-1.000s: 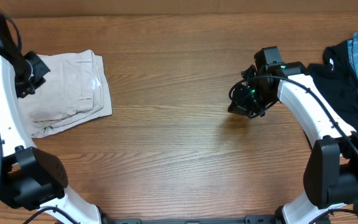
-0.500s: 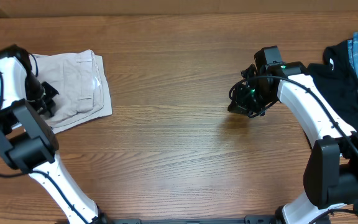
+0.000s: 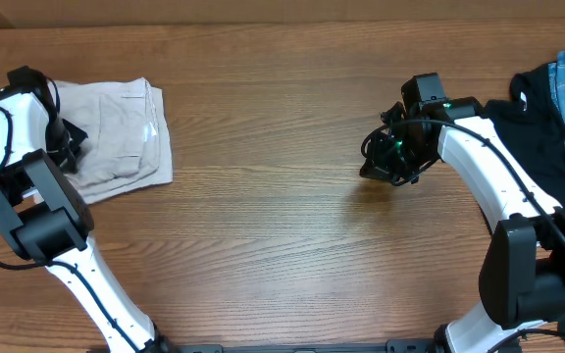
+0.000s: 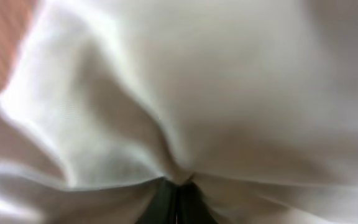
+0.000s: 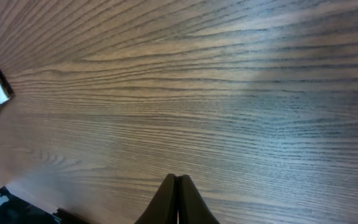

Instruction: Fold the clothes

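Folded khaki shorts lie far left on the table; closed left gripper presses on their left part, right gripper closed empty mid-table; risk: a pull bunches cloth, undoing the fold.

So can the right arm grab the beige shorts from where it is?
Probably not. The right gripper hangs over bare table right of the middle, while the shorts lie far left, pressed by the closed left gripper.

it is looking like a robot lab: a plain wooden table is lying under the right pincer.
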Controlling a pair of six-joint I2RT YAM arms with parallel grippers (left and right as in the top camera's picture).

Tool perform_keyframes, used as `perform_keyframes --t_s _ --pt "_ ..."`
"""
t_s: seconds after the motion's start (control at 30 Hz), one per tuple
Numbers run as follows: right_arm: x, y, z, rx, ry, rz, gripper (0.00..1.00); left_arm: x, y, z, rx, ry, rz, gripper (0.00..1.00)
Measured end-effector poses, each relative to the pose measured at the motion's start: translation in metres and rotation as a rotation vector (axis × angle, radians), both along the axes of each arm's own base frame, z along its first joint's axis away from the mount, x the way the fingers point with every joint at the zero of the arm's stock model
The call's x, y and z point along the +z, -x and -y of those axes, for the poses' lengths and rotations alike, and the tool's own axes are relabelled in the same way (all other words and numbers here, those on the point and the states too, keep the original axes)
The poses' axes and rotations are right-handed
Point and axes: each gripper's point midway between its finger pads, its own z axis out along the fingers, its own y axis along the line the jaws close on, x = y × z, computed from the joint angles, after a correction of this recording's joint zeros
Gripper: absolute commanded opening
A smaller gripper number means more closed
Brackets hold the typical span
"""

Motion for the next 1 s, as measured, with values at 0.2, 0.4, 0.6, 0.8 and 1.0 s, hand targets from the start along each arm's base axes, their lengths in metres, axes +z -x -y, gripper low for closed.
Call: perform_keyframes --t_s 0.2,0.4,0.6,0.8,1.0 --pt "0.000 0.001 0.000 0.000 0.000 -0.003 0.04 -0.002 -0.056 -0.032 -0.015 -0.126 0.194 0.04" --pt "0.000 0.003 0.000 0.000 0.002 -0.013 0.04 -0.001 -0.098 -0.047 -0.033 -0.178 0.356 0.04" --pt "-0.001 0.008 0.001 0.000 0.005 -0.034 0.04 0.003 -0.113 -0.048 -0.040 -0.161 0.389 0.04" --pt "-0.001 0.010 0.001 0.000 0.006 -0.043 0.04 0.013 -0.103 -0.020 -0.066 -0.042 0.273 0.04" --pt "-0.001 0.010 0.001 0.000 0.007 -0.045 0.04 0.053 -0.108 0.059 -0.202 0.092 0.214 0.04"
